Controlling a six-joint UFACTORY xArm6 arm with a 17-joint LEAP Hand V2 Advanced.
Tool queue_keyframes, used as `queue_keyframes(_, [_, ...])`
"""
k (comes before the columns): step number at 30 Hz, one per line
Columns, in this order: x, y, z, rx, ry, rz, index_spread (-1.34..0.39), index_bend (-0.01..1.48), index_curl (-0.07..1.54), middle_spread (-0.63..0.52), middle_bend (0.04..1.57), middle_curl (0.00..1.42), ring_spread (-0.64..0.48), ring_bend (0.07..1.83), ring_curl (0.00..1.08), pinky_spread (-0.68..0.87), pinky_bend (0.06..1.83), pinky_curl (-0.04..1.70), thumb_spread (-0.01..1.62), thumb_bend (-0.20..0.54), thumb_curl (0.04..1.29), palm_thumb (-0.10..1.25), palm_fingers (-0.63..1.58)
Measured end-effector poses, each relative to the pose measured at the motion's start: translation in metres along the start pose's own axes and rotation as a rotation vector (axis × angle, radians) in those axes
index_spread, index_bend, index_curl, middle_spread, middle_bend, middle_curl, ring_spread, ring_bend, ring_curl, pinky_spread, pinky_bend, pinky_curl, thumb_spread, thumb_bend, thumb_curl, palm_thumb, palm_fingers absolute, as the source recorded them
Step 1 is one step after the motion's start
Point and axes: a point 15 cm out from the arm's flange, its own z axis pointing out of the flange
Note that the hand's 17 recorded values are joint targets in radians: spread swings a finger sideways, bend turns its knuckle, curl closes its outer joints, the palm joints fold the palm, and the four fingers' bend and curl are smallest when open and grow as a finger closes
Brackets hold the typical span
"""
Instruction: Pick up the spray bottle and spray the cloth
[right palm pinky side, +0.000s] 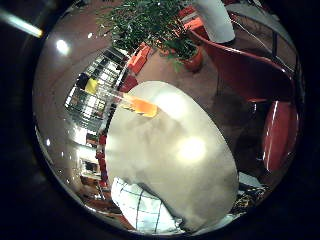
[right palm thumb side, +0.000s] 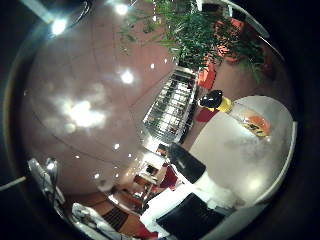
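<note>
A spray bottle with a black head, a yellow collar and a clear body with orange liquid stands on a round white table, near its rim. A pale checked cloth lies at the table's edge, away from the bottle. The right thumb side palm view shows the bottle on the table too. My right hand is above the table, away from the bottle, with black and white fingers relaxed and holding nothing.
Red chairs stand beside the table. A leafy potted plant stands beyond it on a reddish floor. A wall of paned windows stands in the background.
</note>
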Motion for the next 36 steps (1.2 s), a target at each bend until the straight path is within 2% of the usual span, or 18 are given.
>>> queue_keyframes(12, [0.037,-0.021,0.024,0.015,-0.056,0.076,-0.11,0.15,0.27,0.21,0.25,0.36,0.23,0.47,0.29,0.39,0.34,0.38,1.12,-0.021,0.36,0.59,0.09])
queue_keyframes(19, [0.049,-0.020,0.052,-0.031,-0.084,0.106,-0.11,0.15,0.27,0.21,0.25,0.36,0.23,0.48,0.28,0.39,0.34,0.35,1.12,-0.021,0.35,0.60,0.10])
queue_keyframes(36, [0.030,-0.008,0.130,-0.150,-0.085,0.054,-0.11,0.15,0.27,0.20,0.27,0.36,0.22,0.48,0.28,0.39,0.34,0.32,1.12,-0.021,0.35,0.60,0.14])
